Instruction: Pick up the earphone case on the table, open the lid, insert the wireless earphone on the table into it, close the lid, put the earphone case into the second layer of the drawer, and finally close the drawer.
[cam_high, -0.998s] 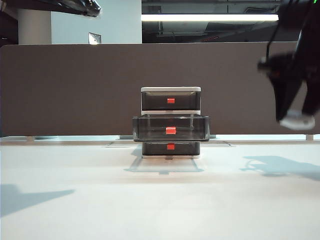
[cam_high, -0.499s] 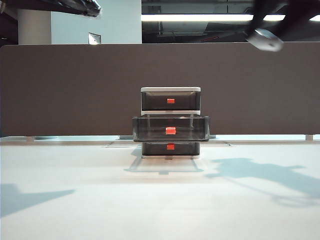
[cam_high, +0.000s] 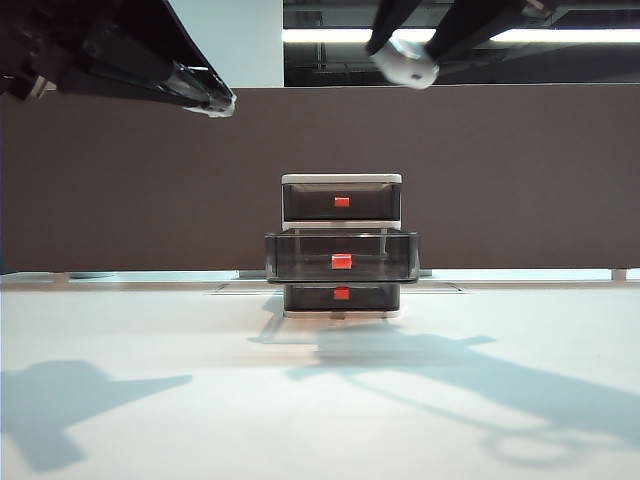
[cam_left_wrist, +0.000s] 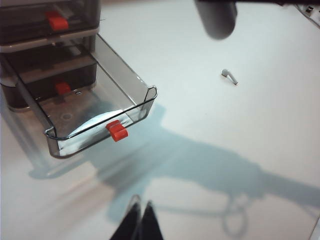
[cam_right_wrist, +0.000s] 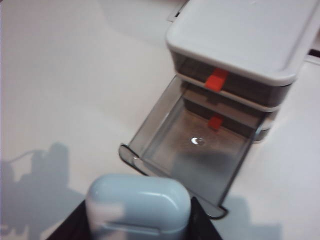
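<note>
My right gripper (cam_right_wrist: 139, 224) is shut on the white earphone case (cam_right_wrist: 137, 200), whose lid looks closed. In the exterior view it hangs high (cam_high: 400, 48) with the case (cam_high: 410, 68), above and slightly right of the drawer (cam_high: 341, 245). The second layer (cam_right_wrist: 192, 150) is pulled out and has nothing in it; it also shows in the left wrist view (cam_left_wrist: 95, 102). The wireless earphone (cam_left_wrist: 229, 76) lies on the table (cam_left_wrist: 260, 140), apart from the drawer. My left gripper (cam_left_wrist: 140, 212) is shut with nothing in it, high at the upper left (cam_high: 215, 103).
The top drawer (cam_high: 341, 201) and bottom drawer (cam_high: 341, 294) are pushed in. A brown partition (cam_high: 120, 180) runs along the table's far edge behind the unit. Arm shadows fall across the tabletop in front.
My right arm has risen and swung leftward from the right edge to above the drawer, carrying the case. My left arm has come further into view at the upper left.
</note>
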